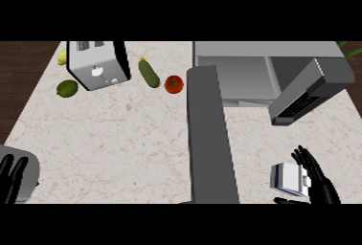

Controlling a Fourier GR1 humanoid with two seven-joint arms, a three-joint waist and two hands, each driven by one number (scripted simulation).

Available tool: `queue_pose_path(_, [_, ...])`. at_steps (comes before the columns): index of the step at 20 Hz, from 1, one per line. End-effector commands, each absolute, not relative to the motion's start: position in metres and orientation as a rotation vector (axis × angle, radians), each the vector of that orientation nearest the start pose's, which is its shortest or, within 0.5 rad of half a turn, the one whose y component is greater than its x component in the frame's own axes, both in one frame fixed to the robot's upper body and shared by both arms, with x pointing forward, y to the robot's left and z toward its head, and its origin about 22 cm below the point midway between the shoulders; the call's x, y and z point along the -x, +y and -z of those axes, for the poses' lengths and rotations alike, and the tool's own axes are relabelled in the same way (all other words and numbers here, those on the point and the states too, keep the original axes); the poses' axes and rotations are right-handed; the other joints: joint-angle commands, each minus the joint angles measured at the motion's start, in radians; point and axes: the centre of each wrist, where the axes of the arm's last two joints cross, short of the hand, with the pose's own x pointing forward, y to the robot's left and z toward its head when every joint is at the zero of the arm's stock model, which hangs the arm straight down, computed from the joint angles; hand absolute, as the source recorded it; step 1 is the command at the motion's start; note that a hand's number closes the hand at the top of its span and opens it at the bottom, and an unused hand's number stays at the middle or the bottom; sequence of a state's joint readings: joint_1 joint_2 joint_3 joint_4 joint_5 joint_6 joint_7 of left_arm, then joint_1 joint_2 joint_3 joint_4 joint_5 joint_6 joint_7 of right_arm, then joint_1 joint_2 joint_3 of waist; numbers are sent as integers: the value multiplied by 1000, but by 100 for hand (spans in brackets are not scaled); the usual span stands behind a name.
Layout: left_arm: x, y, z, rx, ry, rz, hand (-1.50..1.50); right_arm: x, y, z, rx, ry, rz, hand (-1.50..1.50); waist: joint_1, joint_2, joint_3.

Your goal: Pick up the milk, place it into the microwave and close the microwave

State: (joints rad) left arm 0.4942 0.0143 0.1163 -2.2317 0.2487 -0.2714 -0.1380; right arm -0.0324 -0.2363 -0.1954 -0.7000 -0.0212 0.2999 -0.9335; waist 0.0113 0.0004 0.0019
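Observation:
The milk (288, 179), a small white and grey carton, stands on the counter at the lower right. My right hand (320, 183) is at its right side, fingers straight along the carton and the thumb showing under it; the fingers are not curled round it. The microwave (263, 56) sits at the back right with its cavity open. Its long grey door (210, 139) swings out toward me across the middle of the counter, just left of the milk. My left hand (11, 178) rests open at the lower left edge, fingers up.
A toaster (98, 64) stands at the back left, with a lime (67, 88) and a lemon (62, 57) beside it. A cucumber (148, 72) and a tomato (174, 84) lie between the toaster and the microwave. The microwave's keypad panel (304, 101) juts out at the right.

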Motion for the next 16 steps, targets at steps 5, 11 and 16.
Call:
queue_pose_path(5, [-118, 289, -68, 66, -1956, -76, -150, -181, -329, 150, 119, -1926, -10, 150, -10, -1, -2])
queue_pose_path(11, [-105, 292, -79, 72, -1947, -63, -150, -214, -327, 133, 85, -1943, 119, 150, -3, -1, -1])
queue_pose_path(16, [-119, 278, -70, 110, -1955, -51, -150, -246, -352, 114, 53, -1990, 90, 150, -3, 0, -1])
